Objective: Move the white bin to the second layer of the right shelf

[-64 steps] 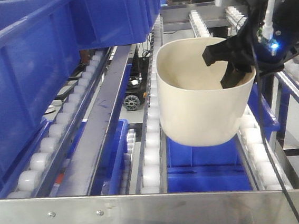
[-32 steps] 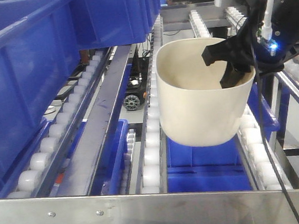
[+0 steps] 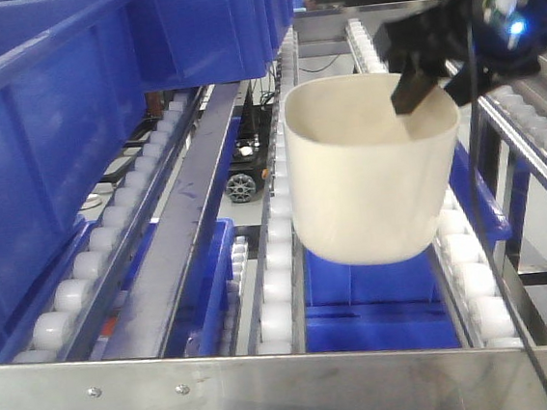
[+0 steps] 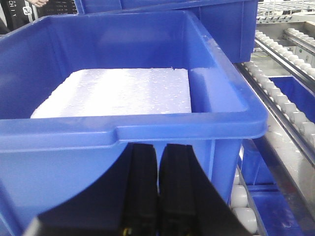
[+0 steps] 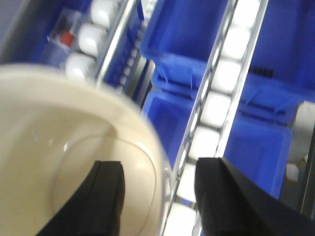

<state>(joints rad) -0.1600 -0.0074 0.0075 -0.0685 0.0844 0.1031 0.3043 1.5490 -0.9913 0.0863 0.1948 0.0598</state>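
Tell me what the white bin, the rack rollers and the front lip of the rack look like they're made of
White bin: cream plastic, apparently; smooth walls with a soft gloss.
Rollers: likely white plastic, small and matte, set in rows along the rails.
Front lip: brushed steel by its grey sheen, with visible screw heads.

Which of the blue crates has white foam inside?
The crate right in front of the left hand; a white foam slab lies inside.

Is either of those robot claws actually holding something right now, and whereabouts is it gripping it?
Neither seems to be. The right gripper is open, straddling the white bin's rim without pinching it. The left gripper is shut on nothing, facing a blue crate.
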